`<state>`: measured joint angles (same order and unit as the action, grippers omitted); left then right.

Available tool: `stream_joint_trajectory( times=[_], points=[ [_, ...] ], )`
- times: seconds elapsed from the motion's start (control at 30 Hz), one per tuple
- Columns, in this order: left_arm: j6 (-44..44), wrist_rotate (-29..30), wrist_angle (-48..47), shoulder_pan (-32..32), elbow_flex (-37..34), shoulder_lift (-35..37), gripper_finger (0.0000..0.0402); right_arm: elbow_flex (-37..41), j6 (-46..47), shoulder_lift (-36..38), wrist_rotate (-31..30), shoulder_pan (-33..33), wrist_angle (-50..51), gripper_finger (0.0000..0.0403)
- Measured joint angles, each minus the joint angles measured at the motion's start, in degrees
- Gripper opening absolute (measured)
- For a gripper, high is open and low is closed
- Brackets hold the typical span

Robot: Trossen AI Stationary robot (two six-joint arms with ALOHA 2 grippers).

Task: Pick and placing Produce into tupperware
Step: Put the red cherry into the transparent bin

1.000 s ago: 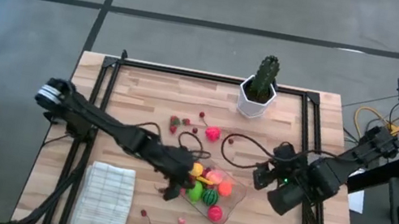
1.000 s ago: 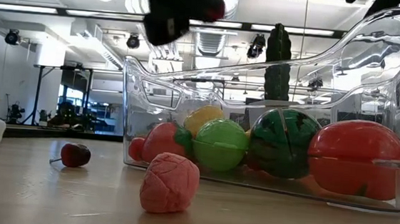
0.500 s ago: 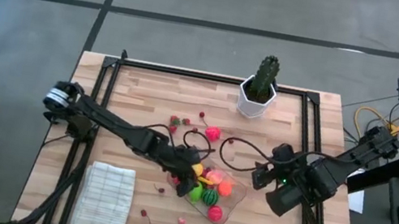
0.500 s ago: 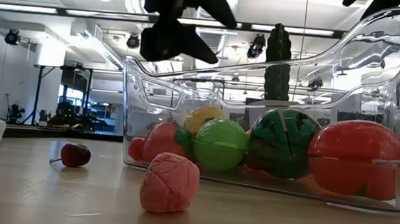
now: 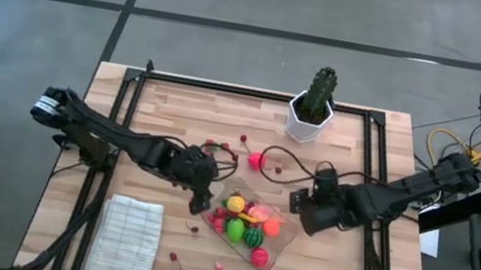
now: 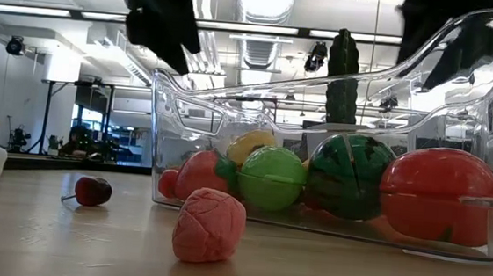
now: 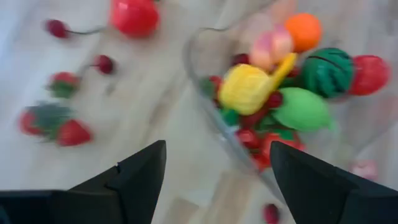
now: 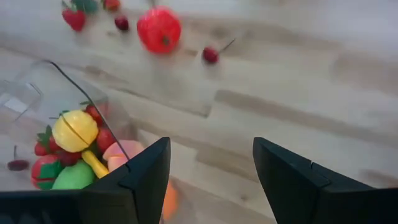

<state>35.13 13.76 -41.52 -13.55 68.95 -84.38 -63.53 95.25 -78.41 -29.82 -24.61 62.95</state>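
The clear tupperware (image 5: 272, 250) lies at the table's middle with several toy fruits in it, among them a yellow one (image 7: 245, 89), a green one (image 6: 272, 177) and a striped melon (image 6: 349, 175). My left gripper (image 5: 203, 198) hovers open just beyond the tupperware's left end, with nothing between its fingers. My right gripper (image 5: 293, 202) stands open at the tupperware's far right corner, also with nothing in it. Loose produce rests on the wood: a red fruit (image 5: 257, 161), strawberries (image 5: 212, 147), cherries (image 5: 194, 229) and a pink piece (image 6: 209, 226).
A cactus in a white pot (image 5: 313, 108) stands at the far edge. A folded white cloth (image 5: 125, 239) lies at the near left. Black frame rails (image 5: 117, 133) run along the table's left and right sides. Bare wood lies right of the tupperware.
My left gripper has opened above the tupperware's left end and drawn back toward the table's far left. My right gripper has slid toward the table's left, closer to the tupperware's far right corner, its fingers unchanged.
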Motion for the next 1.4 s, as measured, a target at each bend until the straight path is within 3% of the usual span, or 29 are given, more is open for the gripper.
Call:
stream_joint_trajectory(
  times=[0.1,0.2,0.43,0.7,1.17,1.4],
  points=[
    [-0.11,2.98,-1.84,0.23,-2.45,3.22,0.0271,5.28,-5.20,0.00,5.81,5.59,-11.27,0.0221],
    [-0.65,3.84,-1.75,0.56,-5.64,6.38,0.0271,9.18,-8.54,-0.13,7.75,11.55,-19.90,0.0221],
    [-0.98,4.52,-1.34,1.09,-12.93,13.03,0.0271,10.69,-12.28,-0.56,7.61,21.19,-22.39,0.0221],
    [0.60,4.77,-1.24,1.61,-19.41,18.06,0.0271,9.29,-11.11,-7.50,7.53,20.46,-26.23,0.0222],
    [2.06,4.54,-1.42,1.94,-20.46,19.74,0.0271,2.55,-11.29,-22.66,6.35,20.53,-22.38,0.0222],
    [2.17,3.80,-1.49,1.94,-20.46,19.72,0.0271,1.95,-8.08,-22.97,2.78,20.60,-22.44,0.0267]
  ],
)
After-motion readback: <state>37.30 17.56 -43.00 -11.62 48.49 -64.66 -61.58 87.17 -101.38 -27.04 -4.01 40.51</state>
